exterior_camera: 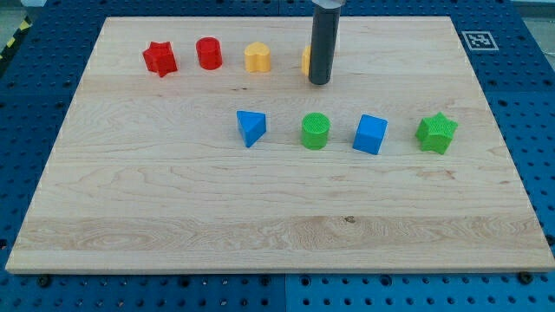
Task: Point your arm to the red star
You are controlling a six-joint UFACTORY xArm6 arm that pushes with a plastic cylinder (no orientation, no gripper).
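Observation:
The red star [160, 58] lies near the board's top left. My tip [319, 82] is at the top middle, well to the right of the star. The rod hides most of a yellow block [306, 59], whose shape I cannot tell. Between the star and my tip lie a red cylinder [209, 53] and a yellow block [257, 57] with a heart-like shape.
A lower row holds a blue triangular block [251, 127], a green cylinder [316, 131], a blue cube [371, 134] and a green star [436, 133]. The wooden board [260, 225] sits on a blue perforated table. A fiducial tag [478, 40] is at the top right.

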